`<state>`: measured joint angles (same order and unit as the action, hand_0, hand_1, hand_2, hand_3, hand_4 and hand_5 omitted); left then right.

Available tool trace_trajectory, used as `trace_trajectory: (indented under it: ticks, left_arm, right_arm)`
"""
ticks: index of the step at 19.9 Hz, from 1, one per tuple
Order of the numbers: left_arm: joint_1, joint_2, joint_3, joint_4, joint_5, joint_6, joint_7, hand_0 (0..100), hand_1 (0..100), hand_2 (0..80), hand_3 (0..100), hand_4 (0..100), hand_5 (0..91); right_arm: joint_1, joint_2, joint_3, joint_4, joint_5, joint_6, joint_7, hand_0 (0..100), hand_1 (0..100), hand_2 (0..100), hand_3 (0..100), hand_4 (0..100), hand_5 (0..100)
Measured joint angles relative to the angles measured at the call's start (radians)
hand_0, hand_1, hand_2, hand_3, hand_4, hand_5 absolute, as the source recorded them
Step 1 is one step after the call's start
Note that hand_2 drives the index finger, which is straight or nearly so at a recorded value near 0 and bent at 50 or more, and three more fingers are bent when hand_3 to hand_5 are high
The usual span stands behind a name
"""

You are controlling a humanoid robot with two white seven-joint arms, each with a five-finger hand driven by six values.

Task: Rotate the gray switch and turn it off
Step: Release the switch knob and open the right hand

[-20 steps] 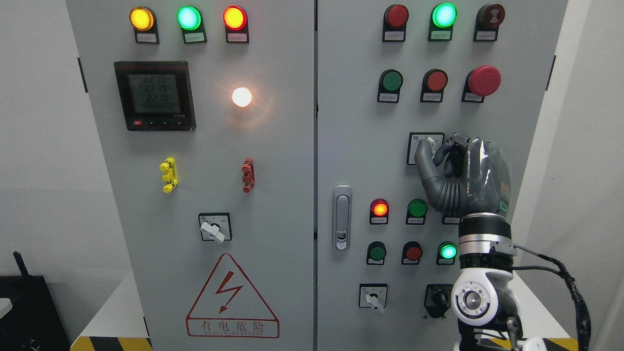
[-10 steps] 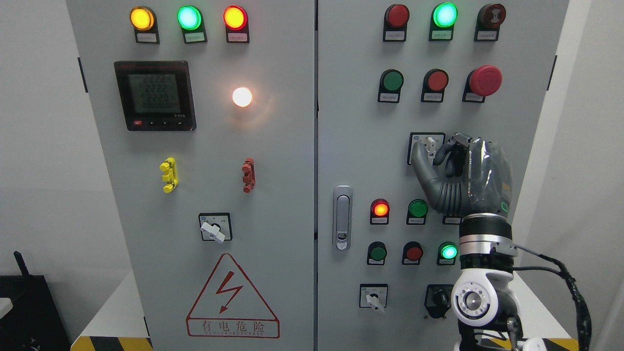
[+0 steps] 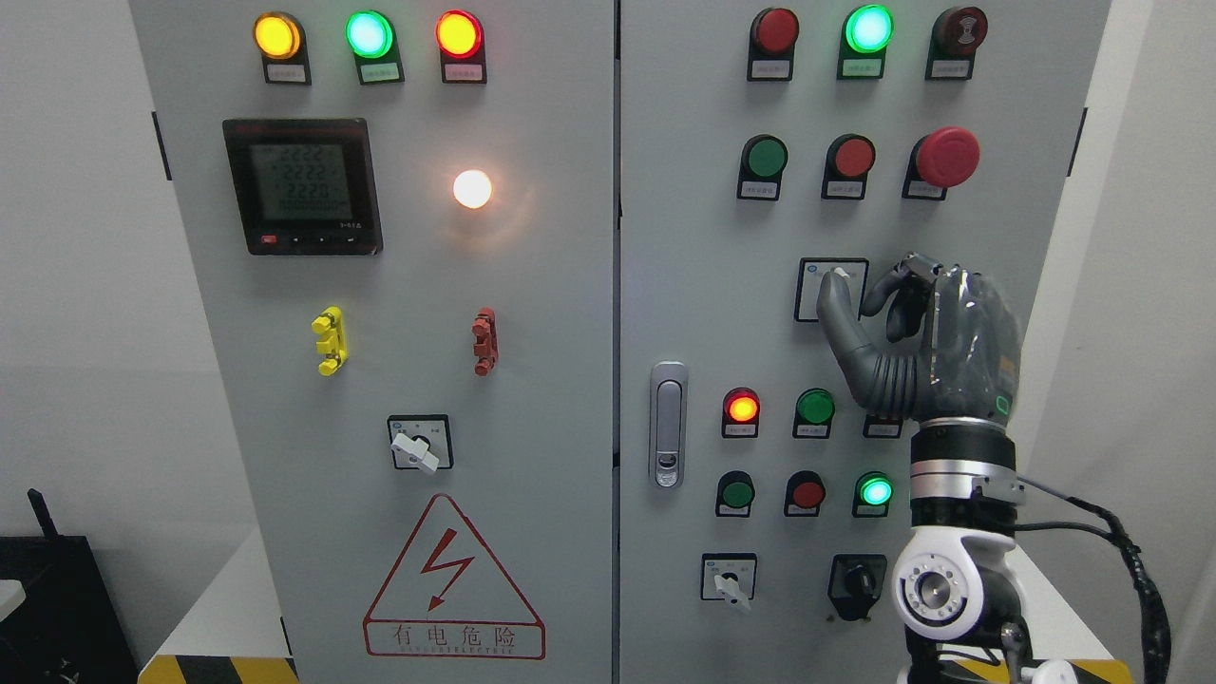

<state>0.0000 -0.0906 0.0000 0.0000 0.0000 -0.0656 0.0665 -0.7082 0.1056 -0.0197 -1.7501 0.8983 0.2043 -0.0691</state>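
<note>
Against the gray cabinet door (image 3: 684, 285), the upright right robot hand (image 3: 912, 332) pinches the gray switch (image 3: 836, 277).

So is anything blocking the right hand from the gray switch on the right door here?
Nothing visible does. The right hand is already at the gray switch, its thumb covering most of the knob; whether it grips the knob cannot be told.

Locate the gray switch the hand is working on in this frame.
In the head view the gray switch sits on the cabinet's right door, mid-height, below the red push button and above the green lamp; the right hand covers most of its knob.
</note>
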Motion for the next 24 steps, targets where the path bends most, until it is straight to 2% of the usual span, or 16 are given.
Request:
trace_trajectory:
  ticks: [7, 13, 15, 18, 21, 24]
  left_arm:
    - [0.000, 0.000, 0.000, 0.000, 0.000, 0.000, 0.000, 12, 39, 0.0, 0, 0, 0.0]
    - [0.000, 0.000, 0.000, 0.000, 0.000, 0.000, 0.000, 12, 39, 0.0, 0, 0, 0.0]
    - [0.000, 0.000, 0.000, 0.000, 0.000, 0.000, 0.000, 12, 39, 0.0, 0, 0, 0.0]
    - [0.000, 0.000, 0.000, 0.000, 0.000, 0.000, 0.000, 12, 39, 0.0, 0, 0, 0.0]
    - [0.000, 0.000, 0.000, 0.000, 0.000, 0.000, 0.000, 12, 39, 0.0, 0, 0, 0.0]
    - [0.000, 0.000, 0.000, 0.000, 0.000, 0.000, 0.000, 12, 39, 0.0, 0, 0, 0.0]
  right_arm:
    - [0.003, -0.006, -0.011, -0.013, -0.029, -0.027, -0.002, 31, 28, 73, 100, 96, 100]
    - [0.013, -0.011, -0.016, -0.041, -0.063, -0.054, -0.005, 29, 28, 74, 100, 96, 100]
    - [0.025, -0.012, -0.017, -0.055, -0.069, -0.074, -0.003, 28, 28, 74, 100, 96, 100]
    - [0.058, -0.015, -0.021, -0.085, -0.074, -0.136, -0.024, 27, 27, 73, 100, 95, 100]
    - [0.096, -0.022, -0.026, -0.119, -0.077, -0.179, -0.037, 26, 26, 68, 100, 98, 100]
    - [0.142, -0.041, -0.033, -0.156, -0.080, -0.237, -0.055, 24, 27, 59, 98, 92, 90]
